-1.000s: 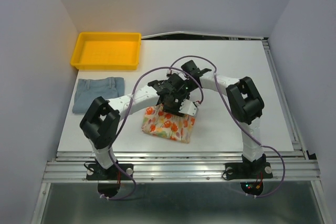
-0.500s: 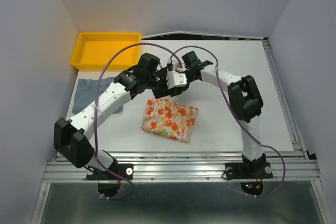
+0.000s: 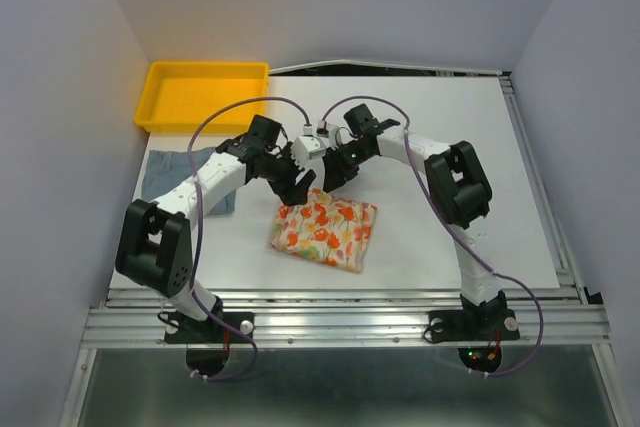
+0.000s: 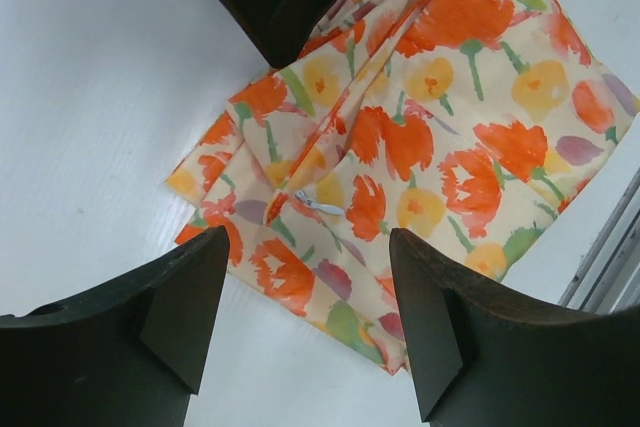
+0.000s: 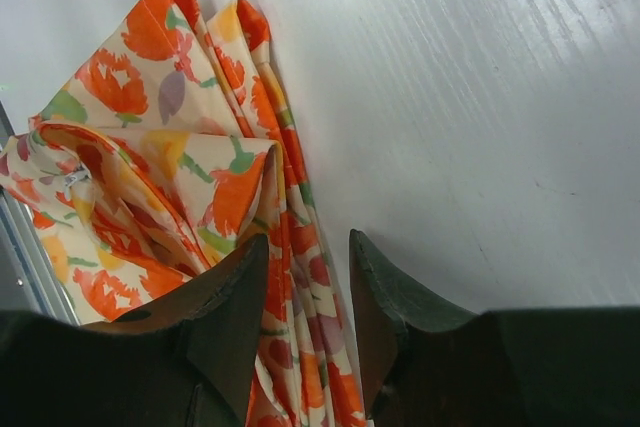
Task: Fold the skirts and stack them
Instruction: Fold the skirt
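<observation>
Floral skirt (image 3: 323,230) lies folded mid-table; the denim skirt (image 3: 165,172), apart at left near the yellow tray (image 3: 150,119), already lies folded. Left gripper (image 3: 297,188) gapes, right gripper (image 3: 335,176) barely parted, both empty over the floral bundle.

Matt, soft printed cloth skirt (image 3: 323,231) on a smooth, faintly glossy table (image 3: 450,127).

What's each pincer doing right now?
Left pincer: open, empty, above the floral skirt.
Right pincer: narrow gap over the skirt's edge; grip cannot be told.
</observation>
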